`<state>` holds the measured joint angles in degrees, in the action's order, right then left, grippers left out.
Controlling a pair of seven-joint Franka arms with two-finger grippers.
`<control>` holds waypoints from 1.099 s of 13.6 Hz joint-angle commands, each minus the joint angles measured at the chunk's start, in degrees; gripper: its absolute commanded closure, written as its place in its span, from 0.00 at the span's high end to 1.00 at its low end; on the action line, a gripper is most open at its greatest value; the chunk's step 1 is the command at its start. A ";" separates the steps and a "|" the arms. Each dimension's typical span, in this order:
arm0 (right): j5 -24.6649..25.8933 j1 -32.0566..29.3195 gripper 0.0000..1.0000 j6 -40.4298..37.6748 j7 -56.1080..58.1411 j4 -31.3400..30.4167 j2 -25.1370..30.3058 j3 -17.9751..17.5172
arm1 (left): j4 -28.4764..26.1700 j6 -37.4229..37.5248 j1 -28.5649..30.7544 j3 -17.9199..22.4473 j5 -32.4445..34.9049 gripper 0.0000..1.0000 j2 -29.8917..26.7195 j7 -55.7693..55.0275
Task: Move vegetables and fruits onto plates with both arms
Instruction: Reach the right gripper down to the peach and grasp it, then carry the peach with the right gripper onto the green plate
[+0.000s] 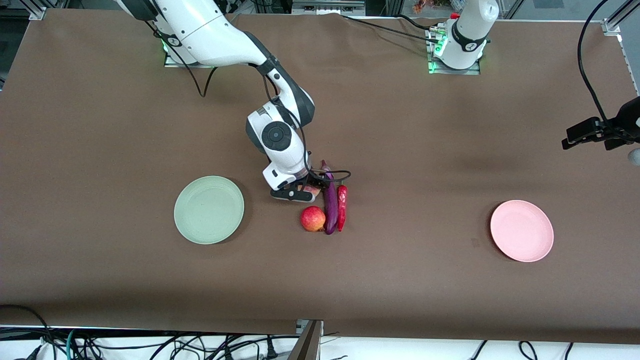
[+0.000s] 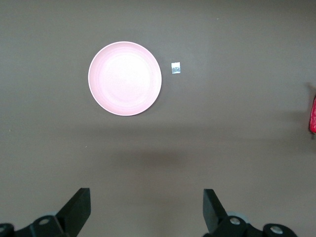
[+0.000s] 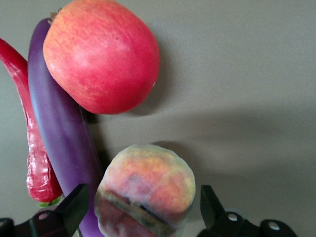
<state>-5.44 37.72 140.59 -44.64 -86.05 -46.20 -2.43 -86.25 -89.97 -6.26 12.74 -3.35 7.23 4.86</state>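
The brown cloth-covered table has a pale green round plate toward the right arm's end and a pale pink round plate toward the left arm's, so each arm has its own. The right gripper straddles the fuzzy orange-pink peach, fingers spread, not yet closed, likely to grasp it. Alongside lie the shiny red round fruit, glossy purple eggplant and red chili pepper. The left gripper waits, open and empty.

Brown cloth-covered table, black cables along its near edge, metal frame posts
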 commanded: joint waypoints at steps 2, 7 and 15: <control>1.56 0.51 0.58 0.65 -0.28 1.15 -0.91 0.67 | 1.09 0.94 0.11 -0.35 0.36 1.00 0.06 -0.12; 2.54 -0.27 0.30 -2.15 0.60 1.32 2.06 0.93 | 1.00 1.03 0.20 -0.26 0.36 1.00 0.06 -0.12; 2.45 -13.53 0.30 -26.94 21.22 6.42 10.16 0.93 | 0.91 1.03 0.20 -0.26 0.27 1.00 0.06 -0.29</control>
<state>-3.45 28.18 116.53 -29.74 -79.81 -36.75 -0.56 -86.25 -89.90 -6.27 12.66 -3.35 7.23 4.86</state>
